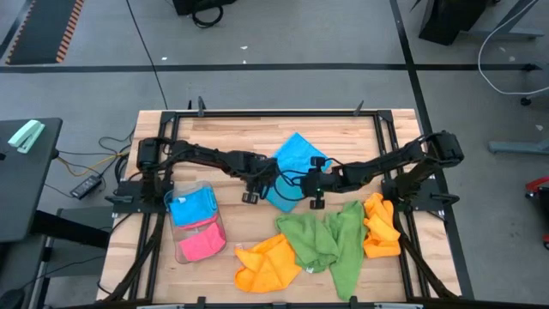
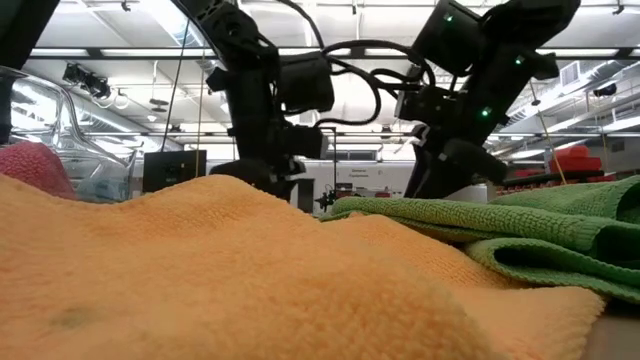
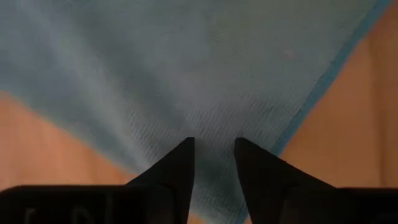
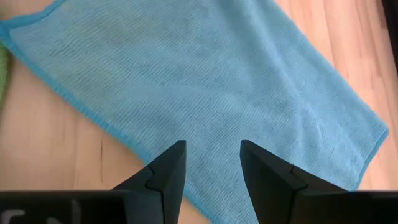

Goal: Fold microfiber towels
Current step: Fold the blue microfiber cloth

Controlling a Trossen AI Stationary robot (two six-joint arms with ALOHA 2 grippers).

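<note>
Near the middle of the bench (image 1: 214, 129), toward its far edge, a sky blue towel (image 1: 293, 163) lies spread on the bare wood, and both arms have reached in over its near side. The left gripper (image 3: 213, 158) hangs low over one corner of it, jaws parted by a narrow gap with blue cloth showing between them; whether they pinch that cloth or only hover above it cannot be told. The right gripper (image 4: 212, 163) sits above the same towel's edge with its jaws spread and nothing between them but the cloth below.

Along the near edge lie the loose towels: an orange towel (image 1: 268, 264), a green towel (image 1: 326, 240) rumpled beside it, and a second orange one (image 1: 382, 227) toward the right edge. At the near left corner a clear tray (image 1: 196, 225) holds a folded blue towel (image 1: 193, 206) and a pink towel (image 1: 202, 245).

The risk, as I judge it, is an uneven pickup. If one gripper takes only a few threads at the hem while the other bites deep, the cloth would twist and the fold would land crooked. The two grippers are also close together, so a careless closing move could knock one against the other, or drag the towel into the green heap.
</note>
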